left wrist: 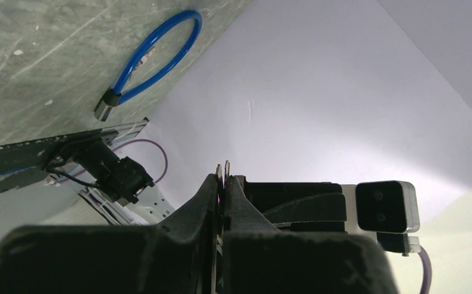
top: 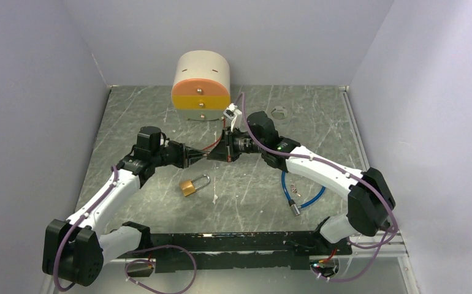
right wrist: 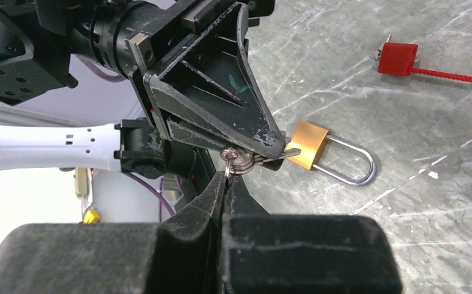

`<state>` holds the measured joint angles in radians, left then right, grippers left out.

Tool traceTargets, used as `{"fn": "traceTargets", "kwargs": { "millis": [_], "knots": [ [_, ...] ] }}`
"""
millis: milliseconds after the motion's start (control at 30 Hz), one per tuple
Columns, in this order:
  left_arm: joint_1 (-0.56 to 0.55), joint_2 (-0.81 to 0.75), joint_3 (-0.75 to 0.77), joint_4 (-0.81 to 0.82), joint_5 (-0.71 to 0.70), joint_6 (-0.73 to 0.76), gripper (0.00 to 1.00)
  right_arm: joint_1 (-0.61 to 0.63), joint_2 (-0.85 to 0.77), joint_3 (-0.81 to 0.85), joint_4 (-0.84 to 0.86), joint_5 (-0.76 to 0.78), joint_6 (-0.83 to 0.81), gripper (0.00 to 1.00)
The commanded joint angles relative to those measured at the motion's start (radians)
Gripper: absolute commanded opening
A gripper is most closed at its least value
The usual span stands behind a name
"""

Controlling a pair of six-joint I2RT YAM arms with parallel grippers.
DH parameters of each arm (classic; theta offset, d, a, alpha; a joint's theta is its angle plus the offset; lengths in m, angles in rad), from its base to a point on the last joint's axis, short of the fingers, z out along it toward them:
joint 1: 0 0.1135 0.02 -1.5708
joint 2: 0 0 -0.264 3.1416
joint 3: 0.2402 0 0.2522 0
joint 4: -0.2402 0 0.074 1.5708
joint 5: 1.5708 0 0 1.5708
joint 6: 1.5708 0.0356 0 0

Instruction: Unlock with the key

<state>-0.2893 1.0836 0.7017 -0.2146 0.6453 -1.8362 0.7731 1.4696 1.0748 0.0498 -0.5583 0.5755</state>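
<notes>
Gripping key (right wrist: 264, 158) near padlock (right wrist: 310, 145), clamped tight in left gripper (right wrist: 274, 149) and pinched by its ring (right wrist: 236, 160) in right gripper (right wrist: 226, 176), probably for re-aiming.

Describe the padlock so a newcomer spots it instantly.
From the orange-fronted drum at the back wall, come straight toward the near edge. The padlock lies flat on the table, left of the blue cable loop. It's the only brass block with a silver shackle.
</notes>
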Motion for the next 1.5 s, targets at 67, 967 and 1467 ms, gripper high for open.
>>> {"fn": "traceTargets", "kwargs": {
  "millis": [67, 967, 1467],
  "knots": [
    [-0.004, -0.007, 0.074, -0.005, -0.058, 0.180, 0.02, 0.003, -0.052, 0.004, 0.017, 0.006, -0.016, 0.18],
    [-0.004, -0.130, 0.025, 0.895, 0.068, 0.723, 0.03, -0.017, -0.133, 0.009, 0.435, 0.076, 0.334, 0.43],
    [-0.004, -0.097, 0.005, 1.100, 0.062, 0.580, 0.03, -0.017, -0.106, 0.039, 0.478, 0.013, 0.301, 0.20]
  ]
}}
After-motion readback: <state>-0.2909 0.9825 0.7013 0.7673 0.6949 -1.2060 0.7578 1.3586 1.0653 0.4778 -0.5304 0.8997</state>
